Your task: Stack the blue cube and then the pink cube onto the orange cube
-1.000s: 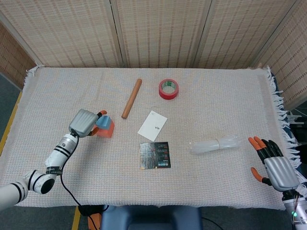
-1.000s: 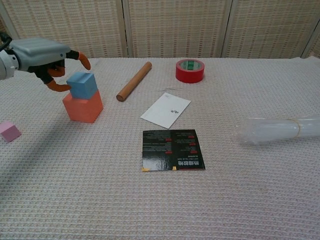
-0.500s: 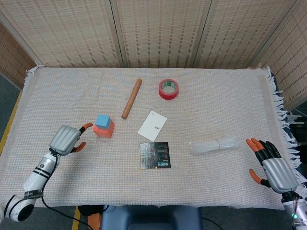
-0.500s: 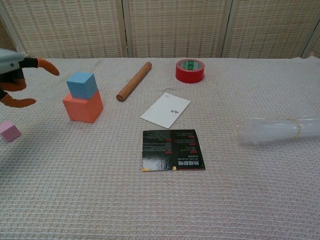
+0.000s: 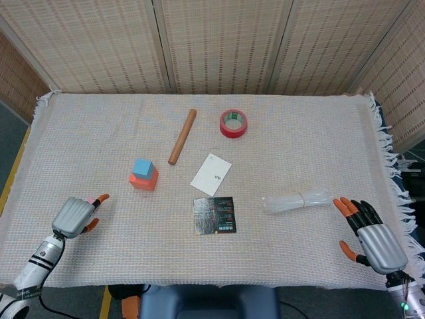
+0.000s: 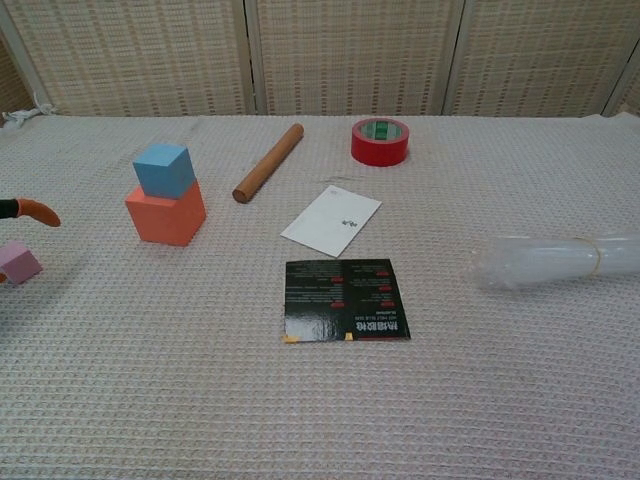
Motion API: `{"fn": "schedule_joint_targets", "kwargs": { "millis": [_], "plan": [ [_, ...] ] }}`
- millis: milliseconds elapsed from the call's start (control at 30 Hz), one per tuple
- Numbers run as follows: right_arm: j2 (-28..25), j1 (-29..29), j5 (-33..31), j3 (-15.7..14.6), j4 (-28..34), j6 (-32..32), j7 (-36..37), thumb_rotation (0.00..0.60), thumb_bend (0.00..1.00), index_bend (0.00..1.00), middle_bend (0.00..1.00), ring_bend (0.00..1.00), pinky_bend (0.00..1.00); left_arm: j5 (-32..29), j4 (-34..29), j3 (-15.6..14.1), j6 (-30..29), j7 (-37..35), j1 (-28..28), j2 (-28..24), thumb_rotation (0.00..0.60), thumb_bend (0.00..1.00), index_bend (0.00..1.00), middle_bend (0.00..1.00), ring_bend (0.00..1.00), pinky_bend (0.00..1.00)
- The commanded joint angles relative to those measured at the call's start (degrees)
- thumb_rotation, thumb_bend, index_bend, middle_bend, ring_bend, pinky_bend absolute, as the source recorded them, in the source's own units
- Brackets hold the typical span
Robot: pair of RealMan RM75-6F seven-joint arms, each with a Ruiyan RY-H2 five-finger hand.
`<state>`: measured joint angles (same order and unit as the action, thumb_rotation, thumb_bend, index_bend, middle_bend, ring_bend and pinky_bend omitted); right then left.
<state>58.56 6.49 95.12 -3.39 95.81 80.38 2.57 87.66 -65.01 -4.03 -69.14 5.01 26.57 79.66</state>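
Two cubes stacked so far, pink one not yet.
Blue cube (image 6: 164, 169) sits on the orange cube (image 6: 166, 213); pink cube (image 6: 18, 262) lies on the woven cloth (image 6: 320, 410) right under the left hand (image 5: 76, 215), fingers loosely apart, holding nothing. Right hand (image 5: 370, 236) hovers spread near the clear plastic roll (image 5: 297, 200).

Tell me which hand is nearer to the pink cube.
Left. The left hand hovers right at the pink cube, near the cloth's front left corner. The right hand is far across the table, at the front right, past the clear plastic roll.
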Motion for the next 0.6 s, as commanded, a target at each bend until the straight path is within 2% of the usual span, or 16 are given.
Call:
{"fn": "schedule_joint_targets", "kwargs": {
  "millis": [33,267,600],
  "plan": [
    [0.05,-0.03,-0.13,-0.01,0.04,-0.08,-0.17,0.600,0.29,0.00,0.00,0.00,0.00,1.01,7.60,0.02,0.61,-2.22,-0.24,4.28,0.600,0.33,0.21,1.00,1.00,1.00],
    [0.13,-0.08,-0.76,0.11,0.08,-0.35,-0.77,0.600,0.29,0.00,0.00,0.00,0.00,1.68,15.68,0.36,2.01,-6.14,0.50,7.60,0.600,0.33,0.27,1.00,1.00,1.00],
    [-0.32,-0.05,-0.77,-0.06,0.31,-0.63,-0.31,0.600,0.29,0.00,0.00,0.00,0.00,2.24,22.13,0.43,2.98,-8.86,0.83,10.13,0.600,0.32,0.34,1.00,1.00,1.00]
  ]
}}
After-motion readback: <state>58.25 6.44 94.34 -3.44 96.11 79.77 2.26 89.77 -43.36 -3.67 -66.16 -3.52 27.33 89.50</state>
